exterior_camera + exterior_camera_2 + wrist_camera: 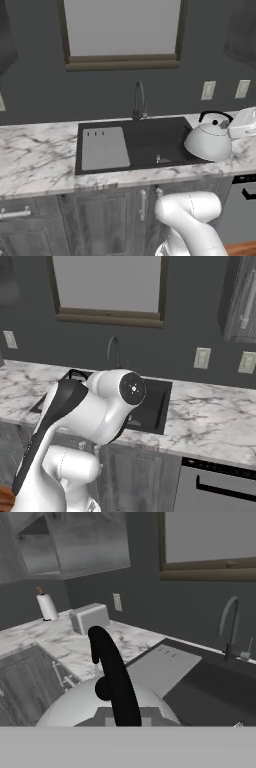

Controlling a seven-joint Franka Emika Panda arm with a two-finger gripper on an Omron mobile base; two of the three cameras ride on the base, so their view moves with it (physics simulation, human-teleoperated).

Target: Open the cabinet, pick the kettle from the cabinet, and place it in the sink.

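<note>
Left base view: the end effector [235, 125] is clamped on the kettle [208, 141], holding it tilted above the right rim of the sink [134, 145]. Right base view: the bent arm hides most of the sink [152, 406]. Hand view: the kettle [75, 704] hangs directly below the end effector, its dark handle gripped, left of the sink [210, 687].

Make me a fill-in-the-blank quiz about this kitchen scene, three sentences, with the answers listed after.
1. The gripper holds the kettle by its dark arched ____.
2. The kettle hangs over the right edge of the black ____.
3. Behind the basin, the thin faucet stands below the ____ on the dark wall.

Missing words: handle; sink; window
</note>
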